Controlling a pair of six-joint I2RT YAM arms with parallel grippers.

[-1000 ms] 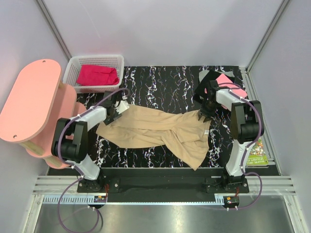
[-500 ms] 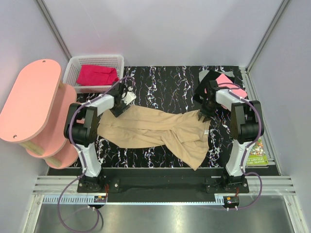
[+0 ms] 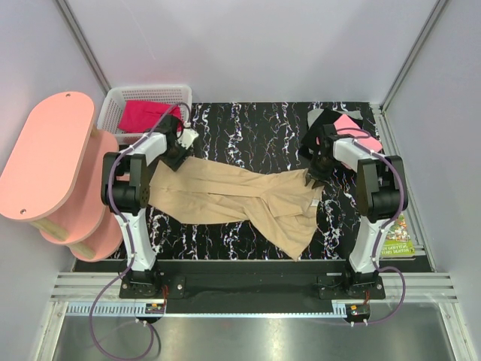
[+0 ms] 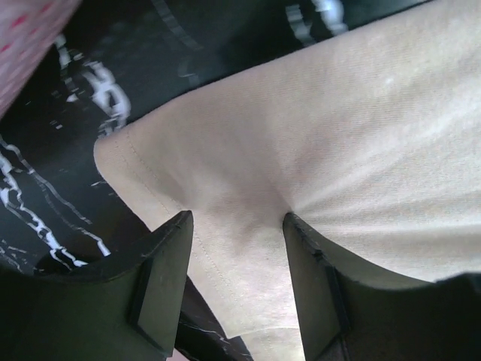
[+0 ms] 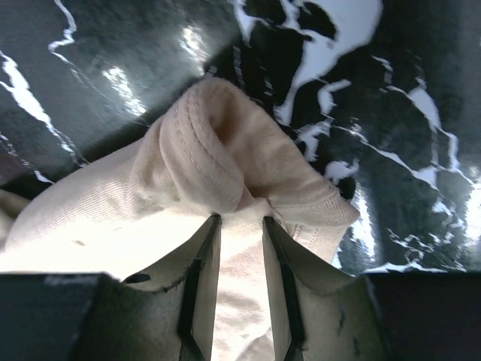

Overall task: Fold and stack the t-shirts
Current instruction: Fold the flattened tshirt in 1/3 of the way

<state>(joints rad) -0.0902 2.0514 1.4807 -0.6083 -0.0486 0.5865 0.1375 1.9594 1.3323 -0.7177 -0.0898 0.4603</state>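
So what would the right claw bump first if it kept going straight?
The tan shirt: its bunched edge sits right in front of the right gripper, which isn't pinching it yet. Behind that, probably the table.

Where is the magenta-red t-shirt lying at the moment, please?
In the top view, the magenta-red t-shirt lies in the white basket at the far left, beside the pink shelf and just beyond the left gripper.

The tan shirt [image 3: 240, 199] is plain, with no pattern. The surface [image 3: 255, 128] is black with squiggly white lines, like marble. The red-pink shirt [image 3: 146, 115] is in a white basket [image 3: 113, 111] full of little holes. The pink shirt [image 3: 347, 122] is beside the black shirt [image 3: 319, 119]. The shelf [image 3: 45, 150] is pink. The book [image 3: 397, 242] is green.
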